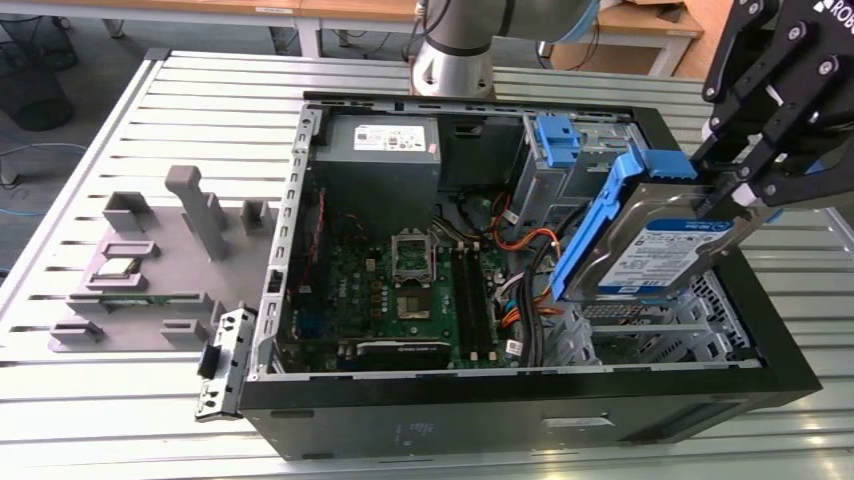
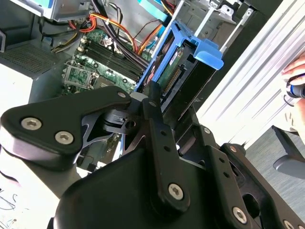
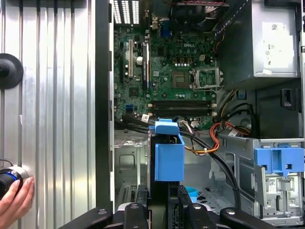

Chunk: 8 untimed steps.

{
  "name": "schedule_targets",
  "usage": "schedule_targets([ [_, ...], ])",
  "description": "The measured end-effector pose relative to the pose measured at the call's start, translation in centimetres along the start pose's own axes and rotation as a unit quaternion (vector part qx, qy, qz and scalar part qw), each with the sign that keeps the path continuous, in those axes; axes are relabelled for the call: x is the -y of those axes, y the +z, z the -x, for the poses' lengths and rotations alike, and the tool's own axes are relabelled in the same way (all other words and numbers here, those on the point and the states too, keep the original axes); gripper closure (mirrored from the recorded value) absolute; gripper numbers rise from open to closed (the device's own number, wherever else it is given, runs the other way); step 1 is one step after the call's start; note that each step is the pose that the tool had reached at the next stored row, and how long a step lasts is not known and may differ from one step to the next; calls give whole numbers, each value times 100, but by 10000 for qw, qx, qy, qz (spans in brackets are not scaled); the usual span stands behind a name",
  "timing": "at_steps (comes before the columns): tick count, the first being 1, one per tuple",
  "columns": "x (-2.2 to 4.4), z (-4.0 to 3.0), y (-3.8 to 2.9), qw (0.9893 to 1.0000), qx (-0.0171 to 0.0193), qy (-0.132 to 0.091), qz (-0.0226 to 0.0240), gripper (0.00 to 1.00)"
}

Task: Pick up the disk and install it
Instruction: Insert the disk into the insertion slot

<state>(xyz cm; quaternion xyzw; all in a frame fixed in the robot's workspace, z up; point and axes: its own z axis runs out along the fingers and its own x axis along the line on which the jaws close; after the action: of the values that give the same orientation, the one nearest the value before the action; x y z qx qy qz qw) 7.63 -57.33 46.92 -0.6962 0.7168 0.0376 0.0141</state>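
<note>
– Tool [image 1: 741,195] state?
– Clenched on the disk [image 1: 654,245], pinching its upper edge. The disk hangs tilted on edge inside the open case [image 1: 534,400], at the exterior view's right, over the metal drive cage [image 1: 654,325]. Whether its lower edge touches the cage, I cannot tell.
– How would you do this step well?
– Judging by the tilt, I'd want the blue caddy [image 1: 591,230] square to the cage, and the grip firm: a hold near one edge lets a heavy drive swing.
– What crowds it?
– Orange and black cables [image 1: 514,238] lie just beside the cage, between it and the motherboard [image 1: 400,270], and they could snag. A bare blue bracket [image 1: 558,135] sits in the bay behind, with the grey power supply [image 1: 380,150] further off. A grey fixture [image 1: 147,260] stands well apart on the surface [image 1: 134,390]. In the first wrist view a person's hand [image 3: 14,200] holds a small round object outside the case wall.
</note>
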Motion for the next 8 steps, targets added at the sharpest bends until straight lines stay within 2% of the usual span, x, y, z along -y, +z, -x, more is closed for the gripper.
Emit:
schedule_targets([
  [8,59,-50,14,10000,0,0,0,65],
])
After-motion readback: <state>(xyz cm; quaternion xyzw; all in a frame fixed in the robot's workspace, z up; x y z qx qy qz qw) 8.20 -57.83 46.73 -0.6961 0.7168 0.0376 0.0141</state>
